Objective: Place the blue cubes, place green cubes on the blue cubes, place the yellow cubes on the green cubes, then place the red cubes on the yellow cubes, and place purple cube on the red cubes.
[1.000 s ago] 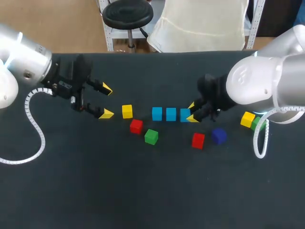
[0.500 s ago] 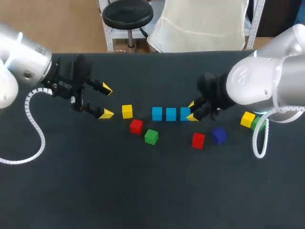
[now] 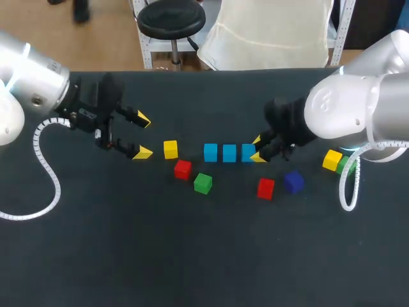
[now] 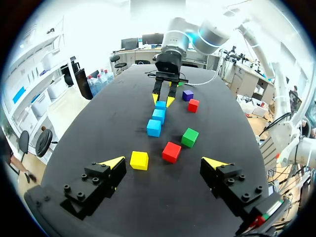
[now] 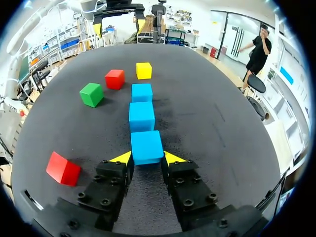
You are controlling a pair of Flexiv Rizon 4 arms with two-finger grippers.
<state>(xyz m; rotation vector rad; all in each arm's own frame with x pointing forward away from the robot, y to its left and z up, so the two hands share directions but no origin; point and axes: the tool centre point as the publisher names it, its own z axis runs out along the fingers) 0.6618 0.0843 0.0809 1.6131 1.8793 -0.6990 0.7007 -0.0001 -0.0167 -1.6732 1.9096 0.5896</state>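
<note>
My right gripper (image 5: 147,158) is clamped on the near end of a blue cube (image 5: 146,146), one yellow tip against each side. The cube sits flat on the matte black table (image 5: 212,123). Straight ahead of these fingers two more run on in a line: the mid blue (image 5: 141,116) just past the held one, then the far blue (image 5: 142,92), with slim gaps between them. Beyond the row's end lies a yellow cube (image 5: 143,70). A red cube (image 5: 114,79) and a green cube (image 5: 92,94) lie off to one side of the row, each apart from the rest. A second red (image 5: 63,169) lies beside this gripper, clear of the fingers, and the purple cube (image 3: 293,181) is near it. Back by my right arm a second yellow (image 3: 331,160) sits against a second green (image 3: 347,166), which is mostly hidden.

My left gripper (image 4: 163,163) has its fingers wide apart, holding nothing, above the same dark surface. The yellow cube is just ahead of one tip, and the red and green cubes lie ahead of the gap
</note>
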